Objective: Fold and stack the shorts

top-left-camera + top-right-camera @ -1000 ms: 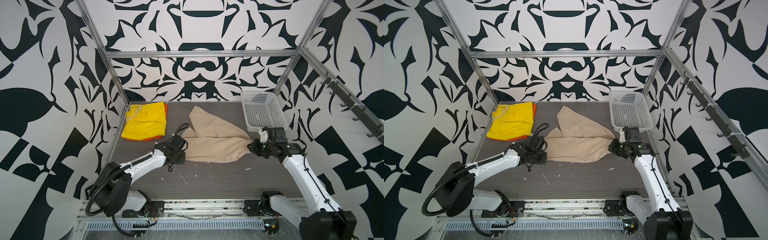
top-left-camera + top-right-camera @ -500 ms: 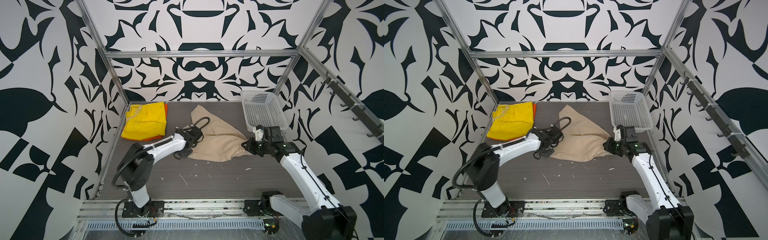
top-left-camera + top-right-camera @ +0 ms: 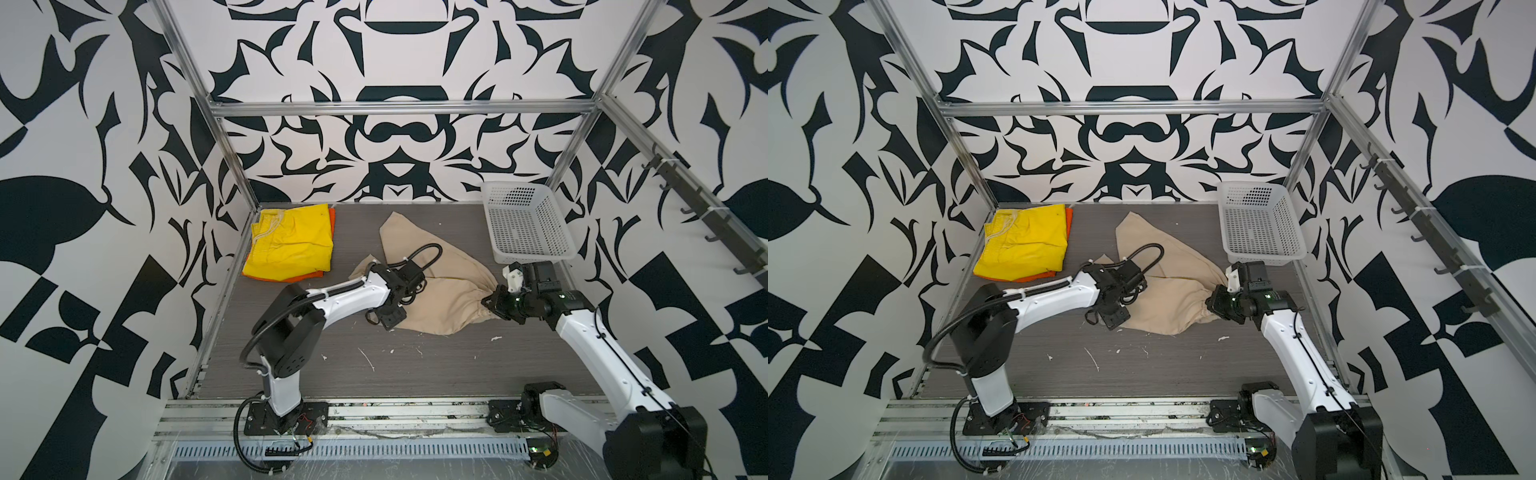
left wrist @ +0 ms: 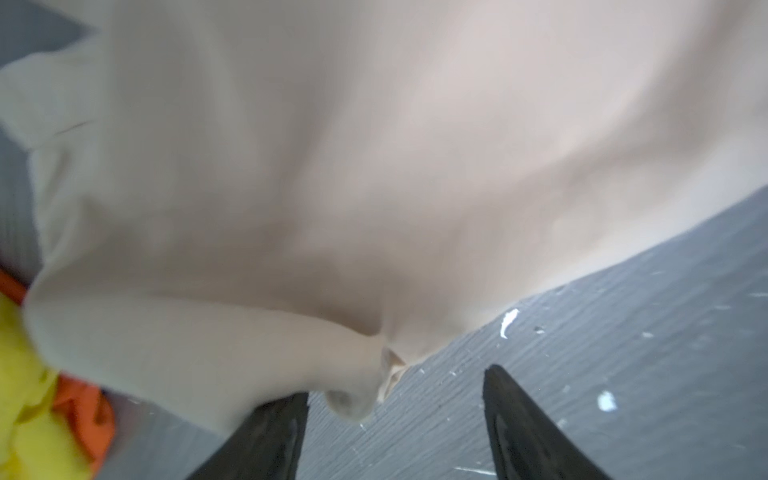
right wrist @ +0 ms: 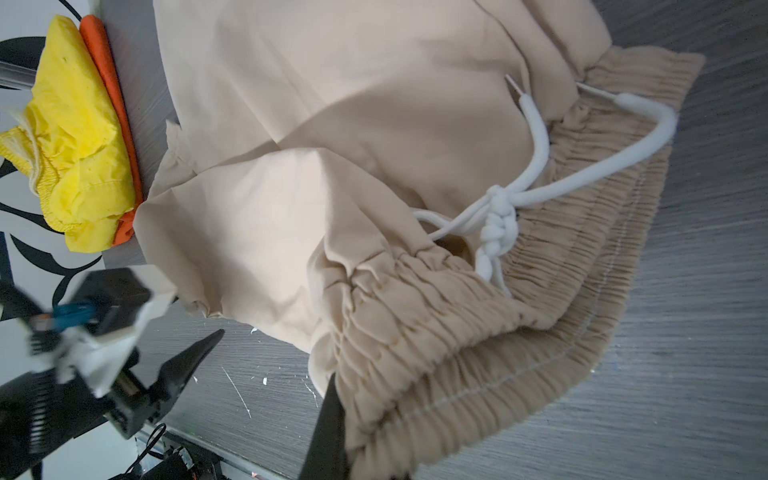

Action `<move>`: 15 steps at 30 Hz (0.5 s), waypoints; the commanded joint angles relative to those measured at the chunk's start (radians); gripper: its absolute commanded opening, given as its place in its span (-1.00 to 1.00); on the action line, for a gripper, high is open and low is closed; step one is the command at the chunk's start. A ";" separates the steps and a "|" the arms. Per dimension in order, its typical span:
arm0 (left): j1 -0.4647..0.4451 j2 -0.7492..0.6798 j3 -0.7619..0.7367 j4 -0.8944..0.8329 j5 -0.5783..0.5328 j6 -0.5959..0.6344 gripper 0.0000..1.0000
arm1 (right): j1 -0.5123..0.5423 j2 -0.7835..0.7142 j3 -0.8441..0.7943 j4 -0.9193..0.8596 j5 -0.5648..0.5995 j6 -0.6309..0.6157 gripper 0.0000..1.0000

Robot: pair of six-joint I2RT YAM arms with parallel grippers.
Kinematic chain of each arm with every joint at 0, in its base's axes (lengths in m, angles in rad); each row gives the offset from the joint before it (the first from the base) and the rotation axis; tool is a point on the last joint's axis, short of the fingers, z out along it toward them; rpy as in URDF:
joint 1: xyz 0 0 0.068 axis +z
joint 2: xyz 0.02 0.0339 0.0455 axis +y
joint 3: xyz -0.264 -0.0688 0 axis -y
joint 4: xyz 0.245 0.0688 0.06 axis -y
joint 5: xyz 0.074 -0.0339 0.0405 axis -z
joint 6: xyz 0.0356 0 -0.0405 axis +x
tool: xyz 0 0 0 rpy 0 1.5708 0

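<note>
Beige shorts (image 3: 440, 299) lie mid table (image 3: 415, 374), half spread, w/ one leg pointing to the back wall. They are soft, thin & light, so they will flop & slide, and a pull on one spot drags the rest. Best places to grab are the thick bunchy waistband (image 5: 540, 291) or a leg hem corner, not the flat middle. The cloth is pale tan w/ a ribbed waistband & a white knotted drawstring (image 5: 498, 224).

Right gripper (image 3: 490, 300) is pinched tight on the waistband end, near the white basket (image 3: 536, 257). Left gripper (image 4: 397, 382) has its jaws wide apart w/ nothing in them; a cloth corner sits just beside one finger.

Yellow shorts (image 3: 291, 237) are folded at the back left on top of orange shorts (image 3: 309, 275); only an orange edge shows. The beige pair prob. needs folding, then goes on that pile.
</note>
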 commanded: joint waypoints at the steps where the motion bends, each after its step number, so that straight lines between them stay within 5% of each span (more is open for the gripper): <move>1: 0.087 -0.125 -0.074 0.061 0.152 -0.150 0.41 | -0.002 -0.008 0.030 0.031 -0.018 -0.001 -1.00; 9: 0.356 -0.406 -0.371 0.349 0.454 -0.541 0.41 | -0.002 0.001 0.033 0.048 -0.036 0.001 -1.00; 15: 0.462 -0.547 -0.536 0.427 0.498 -0.692 0.40 | -0.002 0.007 0.033 0.065 -0.049 0.007 -1.00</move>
